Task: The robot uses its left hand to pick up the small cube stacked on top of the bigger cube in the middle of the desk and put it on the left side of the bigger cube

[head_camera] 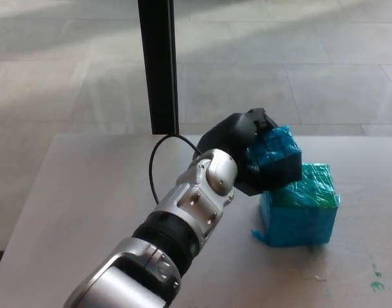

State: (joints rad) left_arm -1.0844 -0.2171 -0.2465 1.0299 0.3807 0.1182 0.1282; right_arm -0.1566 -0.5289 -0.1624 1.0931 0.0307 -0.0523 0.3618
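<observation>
The small cube (276,149), wrapped in glossy blue film, looks light and rigid, though the crinkled wrapping probably makes it slick, so a hold across 2 opposite flat faces, low enough to clear the loose film edges, seems safest. The left hand (247,154) is closed around it: a dark finger presses its front face and the palm covers its left side, with the cube showing at the hand's right. The cube appears raised off the bigger cube (299,206), which sits below and to the right of the hand on the desk (86,192); whether they touch I cannot tell. The right hand is out of view.
</observation>
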